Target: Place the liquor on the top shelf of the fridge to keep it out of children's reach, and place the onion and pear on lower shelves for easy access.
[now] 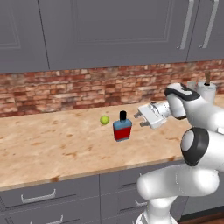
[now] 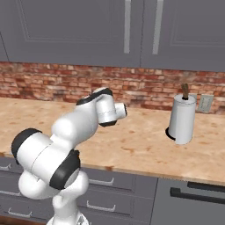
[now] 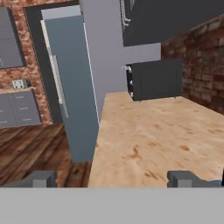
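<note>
Running across the scene is a tan wood-grain table point(image 1: 52, 144) w/ grey drawers point(image 1: 39, 197) under its front edge. Fingers point(image 1: 141, 119) stand wide apart, holding nothing, hovering just above the table and pointing toward 9 o'clock in left base view. Liquor point(image 1: 122, 127) stands upright on the table just beside the fingers, at their 8 o'clock, apart from them. Pear point(image 1: 104, 119) sits on the table near the liquor, at its 11 o'clock, not touching. Behind runs a red brick backsplash point(image 1: 65, 92), grey wall cabinets point(image 1: 109, 30) above. Paper towel roll point(image 2: 182, 118) stands upright on the table at 3 o'clock in right base view, an outlet point(image 2: 205, 103) on the brick just behind it.

Hand view: both finger tips show low in frame, well apart; table runs away to a dark microwave point(image 3: 155, 80) at the far end. Fridge point(image 3: 72, 92) stands past the table end at 10 o'clock, shut, handle facing; wood floor point(image 3: 30, 148) below. Arm blocks liquor and pear in right base view. Liquor is cut off at the right edge of hand view, hard to make out.
</note>
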